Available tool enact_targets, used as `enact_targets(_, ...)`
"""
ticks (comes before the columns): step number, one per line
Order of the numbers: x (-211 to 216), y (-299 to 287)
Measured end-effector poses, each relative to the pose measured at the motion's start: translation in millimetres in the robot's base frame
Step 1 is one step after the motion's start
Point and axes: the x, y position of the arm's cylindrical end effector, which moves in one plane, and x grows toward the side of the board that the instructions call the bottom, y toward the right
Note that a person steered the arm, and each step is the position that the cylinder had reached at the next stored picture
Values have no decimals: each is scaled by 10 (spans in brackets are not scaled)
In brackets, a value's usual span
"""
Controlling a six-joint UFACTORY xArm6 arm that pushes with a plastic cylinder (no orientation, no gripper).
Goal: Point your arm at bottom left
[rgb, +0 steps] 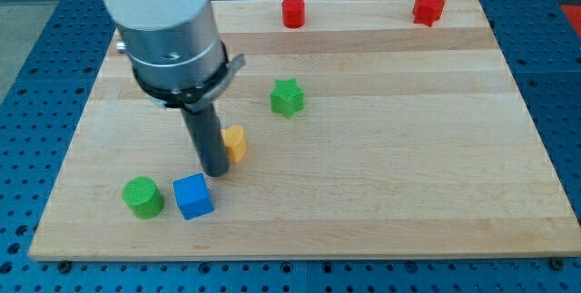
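My tip (216, 172) rests on the wooden table (408, 184) toward the view's bottom left, just above the blue cube (192, 196) and beside the yellow block (235, 143). I carry no fingers, only the rod. A green cylinder (142, 197) sits left of the cube. A green star-shaped block (287, 98) lies mid-table; a red cylinder (292, 12) and a red star-shaped block (428, 8) sit along the top edge.

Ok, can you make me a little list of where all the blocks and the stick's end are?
board: wooden board
my tip: just above the blue cube, beside the yellow block
blue cube: near the view's bottom left
green cylinder: left of the blue cube
yellow block: partly hidden behind the rod
green star: near the middle
red cylinder: top edge
red star: top right
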Motion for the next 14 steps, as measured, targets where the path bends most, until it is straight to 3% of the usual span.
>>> enact_targets(3,756,43)
enact_targets(9,108,-597)
enact_targets(11,49,-577)
enact_targets(14,-383,-559)
